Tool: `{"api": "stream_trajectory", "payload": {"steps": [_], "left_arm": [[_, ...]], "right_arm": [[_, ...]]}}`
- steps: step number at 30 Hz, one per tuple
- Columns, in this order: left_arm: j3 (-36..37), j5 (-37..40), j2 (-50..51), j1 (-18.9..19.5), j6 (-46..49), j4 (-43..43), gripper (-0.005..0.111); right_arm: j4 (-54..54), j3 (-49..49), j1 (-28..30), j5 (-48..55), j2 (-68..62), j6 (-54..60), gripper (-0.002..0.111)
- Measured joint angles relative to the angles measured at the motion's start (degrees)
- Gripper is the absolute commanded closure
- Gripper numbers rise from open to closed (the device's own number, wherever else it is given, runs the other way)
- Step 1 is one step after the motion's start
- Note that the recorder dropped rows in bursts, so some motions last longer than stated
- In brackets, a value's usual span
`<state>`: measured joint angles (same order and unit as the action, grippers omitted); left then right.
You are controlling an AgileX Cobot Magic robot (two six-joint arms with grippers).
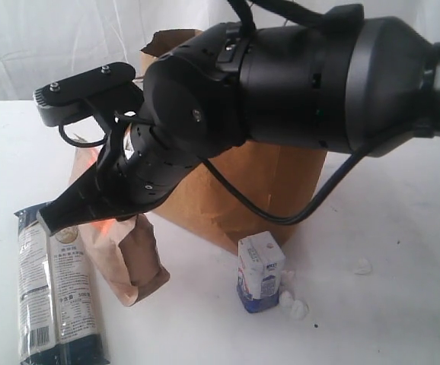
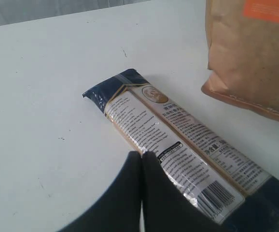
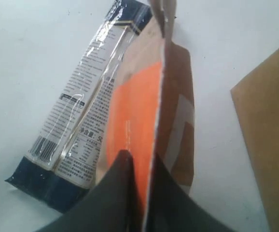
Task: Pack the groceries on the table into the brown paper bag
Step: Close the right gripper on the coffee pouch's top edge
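My right gripper (image 1: 75, 217) (image 3: 140, 154) reaches across to the left and is shut on the upper edge of the brown-orange pouch (image 1: 132, 262) (image 3: 134, 106) (image 2: 255, 53). The pouch hangs upright with its lower end at the table (image 1: 387, 289). Beside it lies the long dark-blue noodle packet (image 1: 56, 296) (image 2: 178, 145) (image 3: 81, 92). My left gripper (image 2: 142, 153) hovers off to the side of that packet, shut on nothing. A small white-blue carton (image 1: 260, 272) stands in front of the brown paper bag (image 1: 266, 190) (image 3: 270, 135), which the right arm partly hides.
Small white crumbs (image 1: 292, 304) lie next to the carton, with another (image 1: 362, 266) further right. The right arm's bulky body fills the upper part of the exterior view. A white curtain hangs behind the table.
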<state>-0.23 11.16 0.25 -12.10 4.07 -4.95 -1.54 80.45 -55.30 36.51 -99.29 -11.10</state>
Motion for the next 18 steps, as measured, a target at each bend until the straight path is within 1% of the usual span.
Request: {"api": "stream_trajectory", "payload": {"steps": [14, 18], "left_arm": [[0.0, 0.0, 0.0, 0.0, 0.0, 0.0, 0.107], [0.0, 0.0, 0.0, 0.0, 0.0, 0.0, 0.107]], "right_arm": [[0.0, 0.0, 0.0, -0.3, -0.6, 0.12, 0.108], [-2.58, 1.16, -0.7, 0.79, -0.6, 0.12, 0.108]]}}
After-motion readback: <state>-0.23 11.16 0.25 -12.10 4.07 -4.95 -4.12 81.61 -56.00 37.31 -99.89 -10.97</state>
